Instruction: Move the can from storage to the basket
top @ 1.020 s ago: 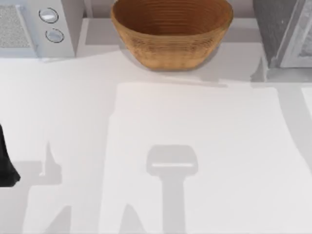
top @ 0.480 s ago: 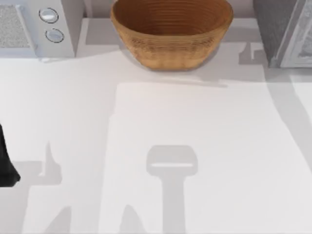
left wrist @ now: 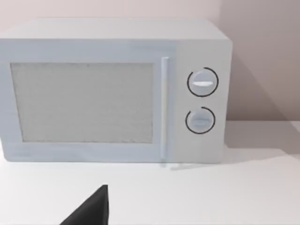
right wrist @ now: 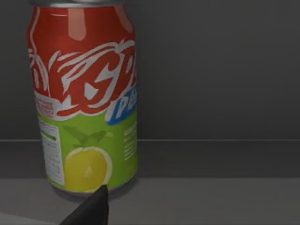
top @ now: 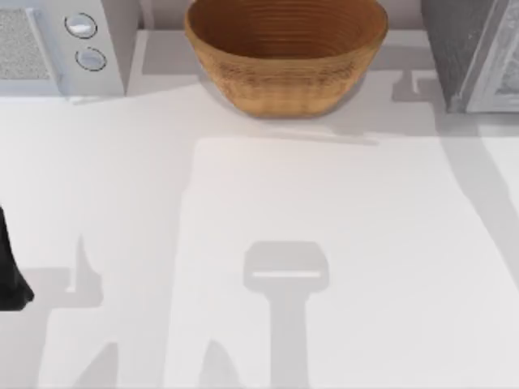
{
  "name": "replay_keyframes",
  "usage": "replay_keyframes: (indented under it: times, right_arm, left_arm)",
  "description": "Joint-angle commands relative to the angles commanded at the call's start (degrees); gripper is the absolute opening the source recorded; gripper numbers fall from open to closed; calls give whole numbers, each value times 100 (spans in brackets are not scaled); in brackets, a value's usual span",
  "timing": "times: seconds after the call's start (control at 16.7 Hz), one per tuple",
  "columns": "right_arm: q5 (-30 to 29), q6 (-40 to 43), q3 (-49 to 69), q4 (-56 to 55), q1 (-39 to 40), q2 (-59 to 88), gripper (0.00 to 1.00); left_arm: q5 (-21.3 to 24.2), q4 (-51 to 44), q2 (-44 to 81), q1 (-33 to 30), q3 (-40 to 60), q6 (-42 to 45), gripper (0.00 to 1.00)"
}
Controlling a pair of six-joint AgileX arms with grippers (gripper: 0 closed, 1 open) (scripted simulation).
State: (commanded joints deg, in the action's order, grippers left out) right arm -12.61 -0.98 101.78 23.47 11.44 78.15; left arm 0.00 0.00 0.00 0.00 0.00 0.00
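- The can [right wrist: 84, 101] is seen upright in the right wrist view, on a flat dark grey floor inside storage, with a plain dark grey wall close behind it.
- The can is a smooth glossy cylinder: red upper body with white script lettering, a blue word fragment at the band edge, and a lime-green lower band carrying a round yellow citrus picture and a white panel of fine print.
- A silver rim is visible at the top of the can.
- A single black pointed fingertip of the right gripper [right wrist: 91, 208] is seen just in front of the can's base; how far the fingers are parted cannot be told, and nothing is seen held.
- In the top view, storage [top: 474, 53] stands at the far right of the table: a dark grey speckled box with a white-framed door.
- The basket [top: 285, 53] sits at the far middle of the table [top: 324, 243], well apart from storage; it is a round tan-brown wicker bowl with horizontal woven ribs and a wide rim, and its inside is bare.
- A white appliance [left wrist: 115, 91] with a speckled grey window panel, a vertical handle bar and two round silver knobs is recorded at the far left.
- The left arm is parked at the table's left edge; one black fingertip of the left gripper [left wrist: 89, 211] is visible facing the appliance, its opening cannot be told.
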Motion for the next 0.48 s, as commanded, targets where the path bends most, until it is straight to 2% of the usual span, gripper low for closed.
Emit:
replay_keyframes:
  times: [0.48]
  right_arm:
    - [-857, 31, 1433, -261, 826, 1693, 100]
  left_arm:
    - [0, 0, 0, 0, 0, 0, 100]
